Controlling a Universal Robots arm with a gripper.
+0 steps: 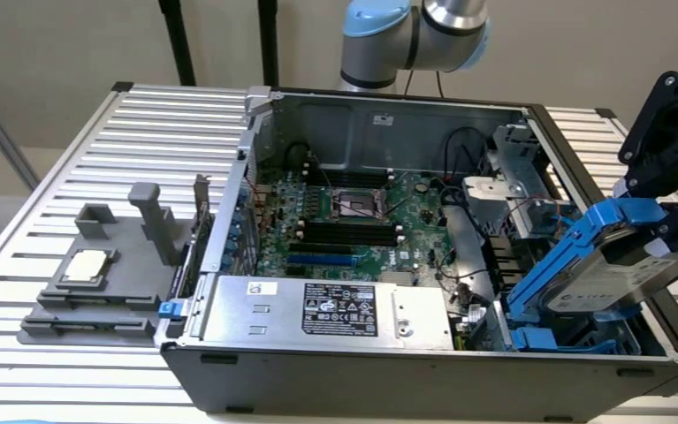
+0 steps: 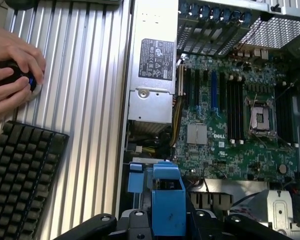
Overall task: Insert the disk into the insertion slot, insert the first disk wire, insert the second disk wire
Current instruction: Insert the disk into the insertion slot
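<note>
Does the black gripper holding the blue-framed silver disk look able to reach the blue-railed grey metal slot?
Probably yes: the black gripper holds the blue-framed silver disk tilted just above the blue-railed grey metal slot, and nothing appears to lie between them.

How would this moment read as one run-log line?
step: disk insertion | gripper: holds disk | disk: tilted above insertion slot, not seated

An open computer case (image 1: 433,384) lies on its side on the slatted metal surface (image 1: 32,177). Inside it, a green motherboard (image 1: 369,238) with a square black socket (image 1: 359,205) sits beside a silver power-supply box (image 1: 315,309). Toward the exterior view's left, outside the case, stands a grey fixture (image 1: 91,322) carrying a small square chip (image 1: 87,267). A black keyboard (image 2: 20,180) rests on the slats.
</note>
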